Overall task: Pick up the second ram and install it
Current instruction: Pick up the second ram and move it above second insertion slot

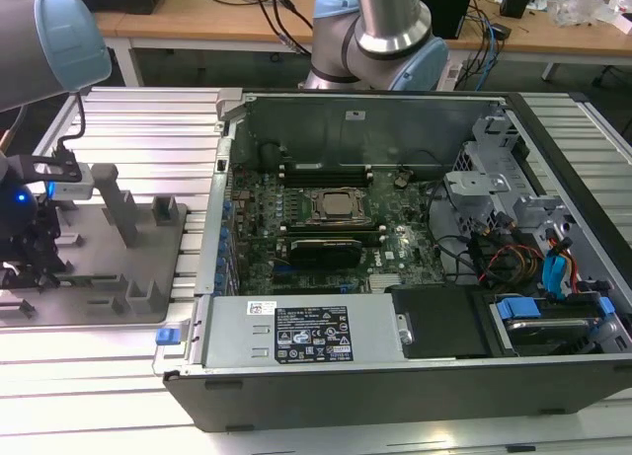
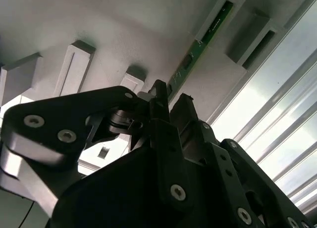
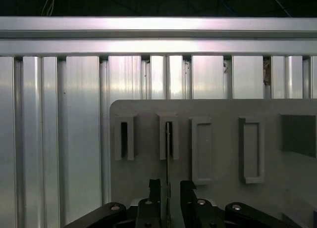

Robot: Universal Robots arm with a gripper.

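One narrow green stick, the second ram (image 2: 200, 42), stands on edge in the grey tray (image 3: 143, 112), its far end seated in a slotted post (image 3: 161, 139) of that tray. The gripper (image 3: 170, 184) is down at the stick's near end with its fingers (image 3: 154, 186) spread, one on each side of the board's edge. A thin gap shows on both sides in both wrist views, so nothing is pinched yet. In the exterior view the tray (image 1: 94, 263) lies on the ribbed aluminium table (image 1: 148, 129) at the exterior view's left, well apart from the motherboard (image 1: 395, 248) inside the open computer case (image 1: 395, 396). As I judge it, the task is at its very start: the approach and straddle are made, while the grasp, the lift from the tray, the carry to the case and the seating in a slot are all left to do.
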